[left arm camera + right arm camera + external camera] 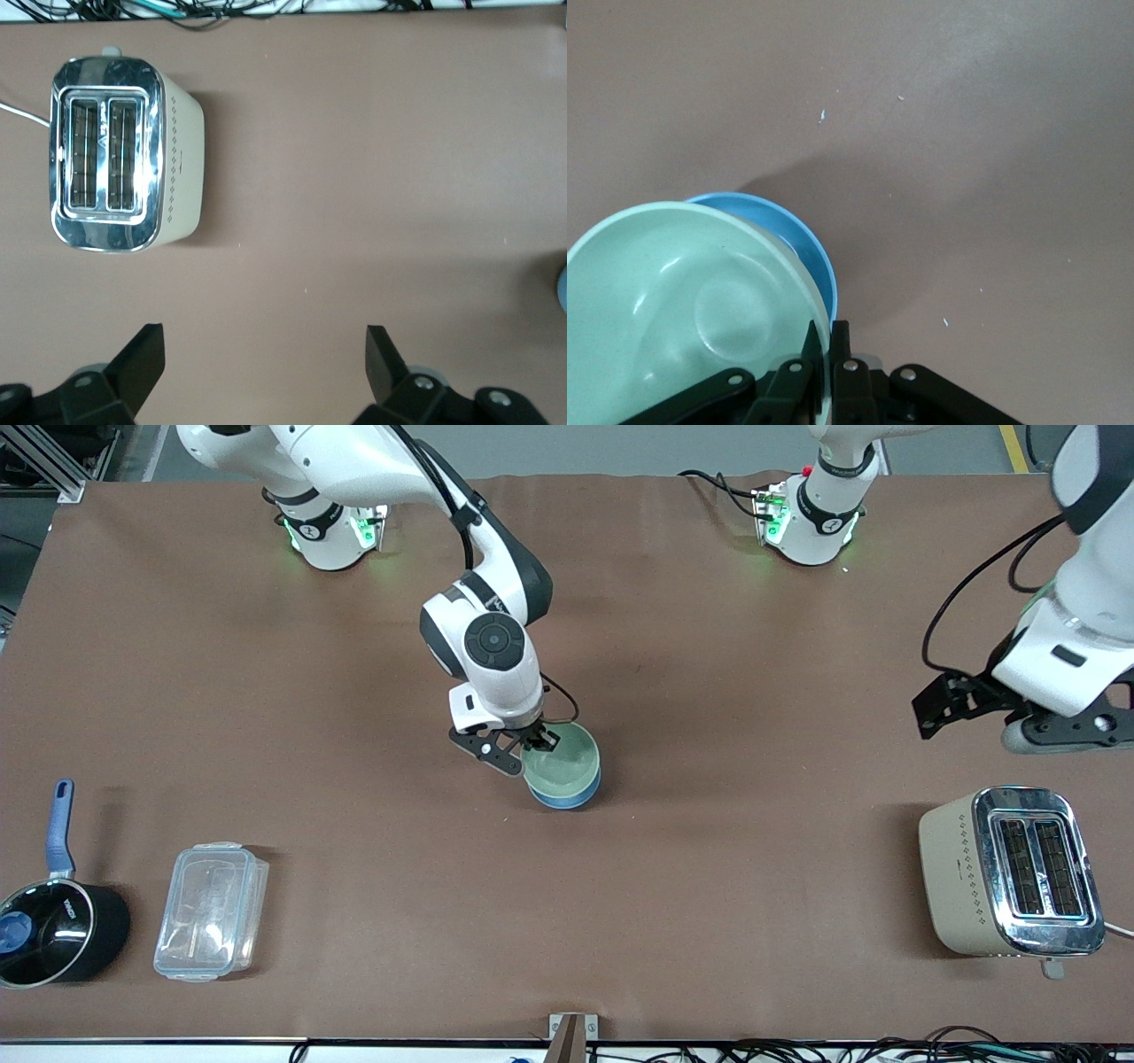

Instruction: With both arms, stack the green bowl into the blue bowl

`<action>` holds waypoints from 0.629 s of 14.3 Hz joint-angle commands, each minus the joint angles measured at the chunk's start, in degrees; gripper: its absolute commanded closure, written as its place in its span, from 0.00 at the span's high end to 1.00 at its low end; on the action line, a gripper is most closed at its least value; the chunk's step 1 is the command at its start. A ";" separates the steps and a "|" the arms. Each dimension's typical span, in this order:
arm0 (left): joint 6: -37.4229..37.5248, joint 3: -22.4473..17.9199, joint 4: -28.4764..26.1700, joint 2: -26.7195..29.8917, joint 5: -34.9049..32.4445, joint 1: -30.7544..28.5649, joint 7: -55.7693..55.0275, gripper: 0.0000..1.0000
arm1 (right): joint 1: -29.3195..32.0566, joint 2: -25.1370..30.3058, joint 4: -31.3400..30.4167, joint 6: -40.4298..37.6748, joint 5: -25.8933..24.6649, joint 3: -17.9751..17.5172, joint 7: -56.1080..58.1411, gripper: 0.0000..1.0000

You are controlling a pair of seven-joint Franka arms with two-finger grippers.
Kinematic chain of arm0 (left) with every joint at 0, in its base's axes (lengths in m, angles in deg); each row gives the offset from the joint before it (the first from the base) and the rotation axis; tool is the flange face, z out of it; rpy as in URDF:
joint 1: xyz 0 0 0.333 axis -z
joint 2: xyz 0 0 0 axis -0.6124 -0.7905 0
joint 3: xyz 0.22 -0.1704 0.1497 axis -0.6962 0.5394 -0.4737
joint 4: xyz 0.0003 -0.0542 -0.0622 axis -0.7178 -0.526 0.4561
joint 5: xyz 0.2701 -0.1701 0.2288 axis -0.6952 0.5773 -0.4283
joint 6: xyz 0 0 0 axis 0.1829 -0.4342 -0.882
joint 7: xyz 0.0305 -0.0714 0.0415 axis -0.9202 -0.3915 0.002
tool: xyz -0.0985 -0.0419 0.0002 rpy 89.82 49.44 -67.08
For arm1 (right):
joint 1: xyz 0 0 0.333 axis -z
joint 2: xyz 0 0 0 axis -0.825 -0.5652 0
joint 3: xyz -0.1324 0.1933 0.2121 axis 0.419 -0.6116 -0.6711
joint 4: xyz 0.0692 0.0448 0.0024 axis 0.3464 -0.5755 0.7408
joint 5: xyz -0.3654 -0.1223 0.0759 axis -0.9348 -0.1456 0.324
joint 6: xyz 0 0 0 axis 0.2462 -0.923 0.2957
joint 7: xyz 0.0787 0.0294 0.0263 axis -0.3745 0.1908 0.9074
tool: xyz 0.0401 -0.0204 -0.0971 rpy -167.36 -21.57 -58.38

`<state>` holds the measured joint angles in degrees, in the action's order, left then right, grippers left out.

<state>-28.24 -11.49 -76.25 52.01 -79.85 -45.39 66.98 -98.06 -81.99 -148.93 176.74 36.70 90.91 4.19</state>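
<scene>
Brown matting covers the table (709, 850) in the front view, with a toaster (1010, 872) toward the left arm's end and a black saucepan (58, 930) beside a clear lidded container (211, 911) toward the right arm's end. Mid-table, the green bowl (560, 766) is held above the blue bowl (563, 799), whose darker outside shows just under it. The right gripper (534, 746) is at the green bowl's rim, clenched on it, while the left gripper (966, 701) waits in the air above the toaster's end of the table. From the left wrist view, that gripper (261, 354) hangs released, fingers (142, 359) spread wide over bare matting, the toaster (128, 164) near. From the right wrist view, the right gripper (824, 354) pinches the green bowl's (691, 301) thin wall, one finger inside and one outside, with the blue bowl (802, 239) peeking out below. Both bowls look light, rigid and glossy, so probably slippery; the rim seems the only sensible hold, and a skewed release could leave the green bowl cocked instead of nested.
</scene>
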 commanded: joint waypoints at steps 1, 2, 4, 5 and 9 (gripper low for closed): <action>2.36 -4.20 -2.00 4.95 5.66 -0.83 7.12 1.00 | 1.61 -2.41 3.95 -0.50 1.03 -0.10 -0.57 0.01; 3.67 -7.19 -3.05 6.19 5.85 1.88 8.54 1.00 | 1.52 -2.94 4.22 -0.42 0.94 -0.10 -0.65 0.01; 7.88 -11.07 -3.50 8.04 7.08 4.45 10.30 1.00 | 1.52 -3.03 4.22 -0.42 1.03 -0.01 -0.04 0.01; 9.47 -11.61 -4.29 9.09 7.26 5.59 11.09 1.00 | 1.61 -3.03 4.22 -0.42 1.03 -0.01 0.05 0.01; 10.19 -14.52 -9.21 12.97 7.26 7.89 11.89 1.00 | 0.56 -3.48 4.22 -0.07 1.12 -0.01 -0.74 0.01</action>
<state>-17.71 -24.53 -81.61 61.96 -73.51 -38.36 77.62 -96.83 -84.80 -146.10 176.76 36.85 91.09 4.20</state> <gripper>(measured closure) 0.000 0.952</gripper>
